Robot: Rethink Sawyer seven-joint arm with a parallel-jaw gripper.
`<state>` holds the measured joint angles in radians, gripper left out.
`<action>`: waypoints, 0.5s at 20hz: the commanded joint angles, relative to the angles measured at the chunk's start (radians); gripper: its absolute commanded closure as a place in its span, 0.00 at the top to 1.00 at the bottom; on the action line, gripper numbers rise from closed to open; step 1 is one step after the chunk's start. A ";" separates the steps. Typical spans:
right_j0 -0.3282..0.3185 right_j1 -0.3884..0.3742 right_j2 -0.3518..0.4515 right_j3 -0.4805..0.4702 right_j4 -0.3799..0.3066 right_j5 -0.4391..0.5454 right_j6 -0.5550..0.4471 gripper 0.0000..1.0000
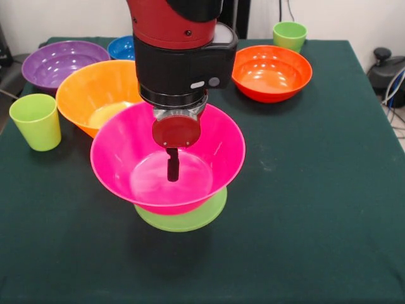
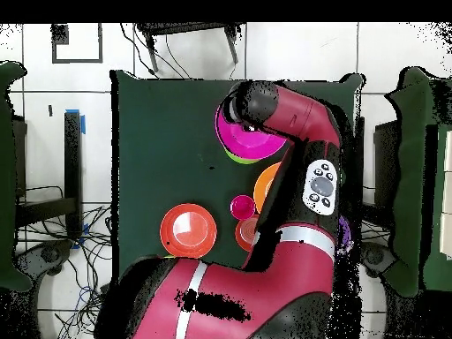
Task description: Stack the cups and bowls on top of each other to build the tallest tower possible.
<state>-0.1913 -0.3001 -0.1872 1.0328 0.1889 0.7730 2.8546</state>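
The tower is a lime green bowl (image 1: 183, 216) turned rim-down with the large pink bowl (image 1: 209, 152) standing upright on it, at the table's middle. The pink bowl is empty. My gripper (image 1: 172, 170) hangs straight down inside the pink bowl, well above its bottom, and holds nothing that I can see. The medium orange bowl (image 1: 272, 73) stands apart at the back right. In the overhead view the arm (image 2: 300, 132) covers the gripper and part of the pink bowl (image 2: 240, 137).
Large yellow-orange bowl (image 1: 95, 95) touches the pink bowl's back left. Purple bowl (image 1: 56, 63) and blue bowl (image 1: 121, 47) stand behind it. One light green cup (image 1: 36, 121) stands at the left, another (image 1: 290, 35) at the back. A red-pink cup (image 2: 242, 207) and small dark orange bowl (image 2: 247, 234) show overhead.
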 commanded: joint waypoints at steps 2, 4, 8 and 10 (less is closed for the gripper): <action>0.033 -0.002 0.055 0.166 0.025 -0.097 0.128 1.00; 0.036 -0.007 0.057 0.188 0.031 -0.115 0.130 1.00; 0.046 -0.007 0.057 0.213 0.045 -0.140 0.136 1.00; 0.050 -0.004 0.056 0.221 0.051 -0.153 0.138 1.00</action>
<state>-0.1762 -0.3004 -0.1901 1.1354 0.2182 0.6833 2.8546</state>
